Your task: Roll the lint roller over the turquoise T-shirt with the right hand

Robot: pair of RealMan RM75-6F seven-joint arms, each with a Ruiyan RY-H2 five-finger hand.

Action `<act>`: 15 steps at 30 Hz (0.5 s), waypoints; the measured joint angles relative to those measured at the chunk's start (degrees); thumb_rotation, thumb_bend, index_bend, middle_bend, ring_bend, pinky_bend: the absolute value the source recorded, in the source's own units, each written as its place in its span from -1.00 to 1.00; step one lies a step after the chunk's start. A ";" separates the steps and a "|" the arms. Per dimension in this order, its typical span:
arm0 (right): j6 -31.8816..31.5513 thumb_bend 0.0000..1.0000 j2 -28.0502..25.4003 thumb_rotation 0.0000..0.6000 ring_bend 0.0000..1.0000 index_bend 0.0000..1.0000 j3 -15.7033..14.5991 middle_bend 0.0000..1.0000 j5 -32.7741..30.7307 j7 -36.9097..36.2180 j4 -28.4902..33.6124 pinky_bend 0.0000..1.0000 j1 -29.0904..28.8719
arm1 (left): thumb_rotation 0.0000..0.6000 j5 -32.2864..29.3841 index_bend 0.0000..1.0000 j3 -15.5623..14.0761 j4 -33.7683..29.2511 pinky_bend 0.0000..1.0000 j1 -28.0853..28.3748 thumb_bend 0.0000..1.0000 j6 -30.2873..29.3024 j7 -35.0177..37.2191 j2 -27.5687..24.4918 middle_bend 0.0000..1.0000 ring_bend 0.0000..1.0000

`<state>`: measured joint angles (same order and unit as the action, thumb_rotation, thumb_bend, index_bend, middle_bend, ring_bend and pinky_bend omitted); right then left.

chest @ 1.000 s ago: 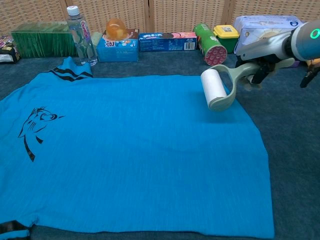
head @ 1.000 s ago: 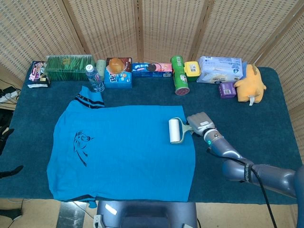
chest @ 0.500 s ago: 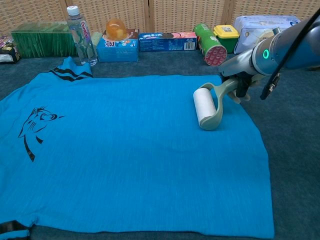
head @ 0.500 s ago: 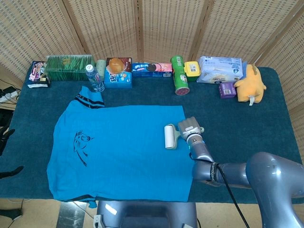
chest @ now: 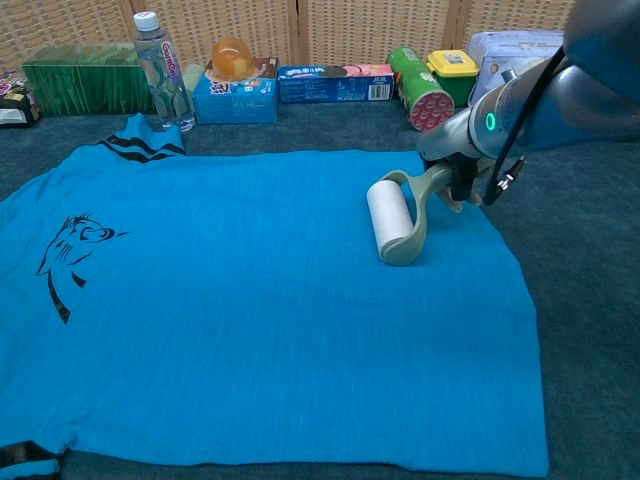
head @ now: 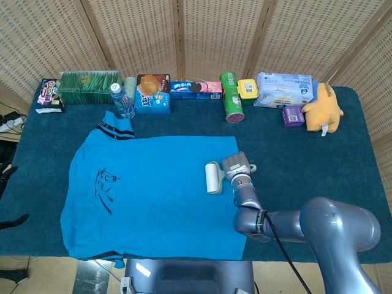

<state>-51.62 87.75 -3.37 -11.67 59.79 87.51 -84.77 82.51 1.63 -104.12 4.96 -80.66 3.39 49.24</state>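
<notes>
One robot hand is at work: the right hand (chest: 452, 178) grips the handle of a lint roller (chest: 388, 219), fingers closed round it, though the grip itself is partly hidden behind the wrist. The roller's white drum lies flat on the T-shirt (chest: 250, 300), on the right part of the cloth, a little in from its right edge and nearer the far hem than the near one. The turquoise shirt is spread flat on a dark blue table (head: 318, 153), with a small black print near its left sleeve.

Over the last second the roller has travelled leftward across the shirt, from just inside the right edge to further in, and the arm has swung closer to the robot's body to follow it. That suggests a rolling stroke is under way, with only a short strip on the right side covered so far; most of the shirt, to the left, looks untouched.

Only the left hand's black fingers show, at the left edge of the head view.

Several items line the table's far edge, beyond the shirt: a water bottle (head: 122, 100) right by its far sleeve, snack boxes, a green can (head: 231, 98), a tissue pack and a yellow plush toy (head: 324, 109).
</notes>
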 measured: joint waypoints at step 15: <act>-9.68 1.00 8.14 1.00 0.98 0.36 6.63 0.41 -3.81 9.00 -0.78 1.00 -2.40 | 1.00 0.24 -1.00 -0.17 0.10 -0.84 -0.09 -0.77 -0.03 0.29 -0.13 -1.00 -1.00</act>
<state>-61.31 95.89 3.26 -15.48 68.80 86.72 -87.18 82.75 1.45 -104.02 4.88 -80.69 3.68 49.11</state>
